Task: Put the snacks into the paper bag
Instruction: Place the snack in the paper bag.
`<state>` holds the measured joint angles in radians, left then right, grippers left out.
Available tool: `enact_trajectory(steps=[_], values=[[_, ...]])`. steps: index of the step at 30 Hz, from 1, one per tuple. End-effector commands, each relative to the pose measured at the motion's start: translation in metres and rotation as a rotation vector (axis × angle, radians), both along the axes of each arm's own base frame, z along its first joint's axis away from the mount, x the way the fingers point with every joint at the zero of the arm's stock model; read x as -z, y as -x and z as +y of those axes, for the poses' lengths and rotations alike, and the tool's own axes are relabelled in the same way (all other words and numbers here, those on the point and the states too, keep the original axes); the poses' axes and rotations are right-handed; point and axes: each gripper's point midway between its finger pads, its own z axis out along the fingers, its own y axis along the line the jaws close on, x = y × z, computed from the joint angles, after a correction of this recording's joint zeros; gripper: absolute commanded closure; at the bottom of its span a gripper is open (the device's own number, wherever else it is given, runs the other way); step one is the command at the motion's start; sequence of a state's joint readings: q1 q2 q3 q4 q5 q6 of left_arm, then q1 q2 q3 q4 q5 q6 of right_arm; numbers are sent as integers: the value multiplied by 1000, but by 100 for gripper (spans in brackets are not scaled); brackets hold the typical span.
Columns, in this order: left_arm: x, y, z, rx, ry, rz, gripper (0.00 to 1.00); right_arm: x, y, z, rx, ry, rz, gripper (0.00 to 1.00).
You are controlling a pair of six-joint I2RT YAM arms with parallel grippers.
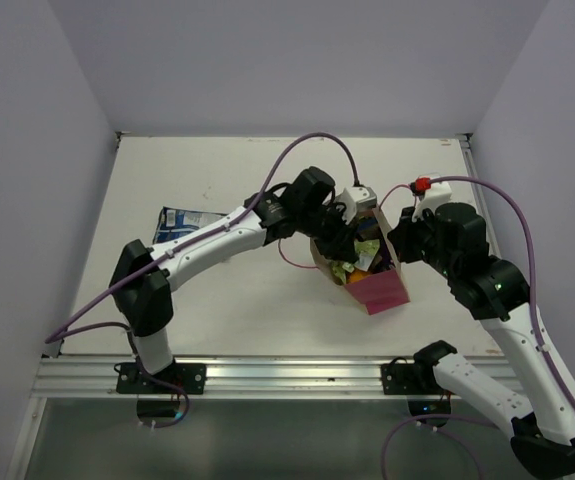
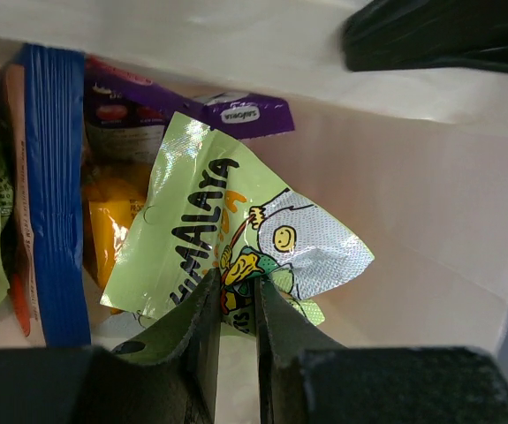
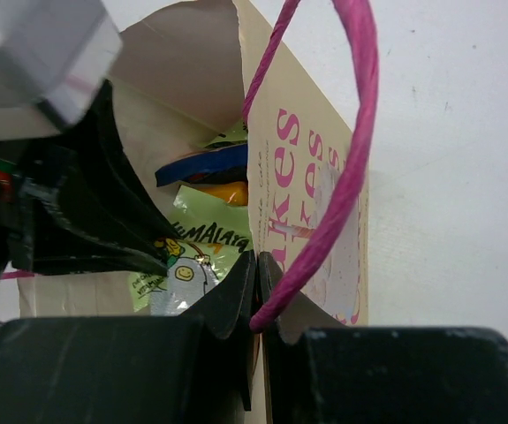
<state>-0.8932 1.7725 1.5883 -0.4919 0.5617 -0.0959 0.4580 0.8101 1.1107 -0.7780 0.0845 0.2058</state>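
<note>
Both arms are extended inward, with the wrists positioned close together and tilted downward. The left gripper (image 2: 234, 284) is clamped on a green packet (image 2: 236, 212). The right gripper (image 3: 256, 265) is pinched closed on the paper bag (image 3: 311, 177) wall.

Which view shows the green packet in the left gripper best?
Left wrist: the green packet shows large, print readable, pinched by the left gripper inside the paper bag. Right wrist shows part; top external, only green specks.

Left gripper (image 2: 234, 284), green packet (image 2: 236, 221) and other snacks (image 2: 55, 177) crowd the paper bag (image 1: 382, 288) mouth; right gripper (image 3: 258, 265) bars its right rim; far worktop (image 1: 217, 170) passable.
</note>
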Motion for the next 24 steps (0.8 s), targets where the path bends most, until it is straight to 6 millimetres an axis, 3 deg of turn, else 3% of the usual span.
enact_trajectory(steps=[1,6,9,14,19,24], values=[[-5,-4,-6,-17,-4,12,79,-9,1,1,-7,-17,-30,94],[0,-39,1,-182,-65,-96,77,-7,1,1,-6,-15,-24,94],[-2,-44,0,-203,-59,-119,76,-7,1,0,-3,-16,-27,94],[6,-41,-5,-184,-76,-104,61,-8,1,2,-7,-17,-26,94],[-21,-35,-4,-173,-20,-136,40,-9,1,1,-4,-17,-29,93],[-58,-29,4,-179,44,-172,32,-10,2,2,-11,-23,-30,93]])
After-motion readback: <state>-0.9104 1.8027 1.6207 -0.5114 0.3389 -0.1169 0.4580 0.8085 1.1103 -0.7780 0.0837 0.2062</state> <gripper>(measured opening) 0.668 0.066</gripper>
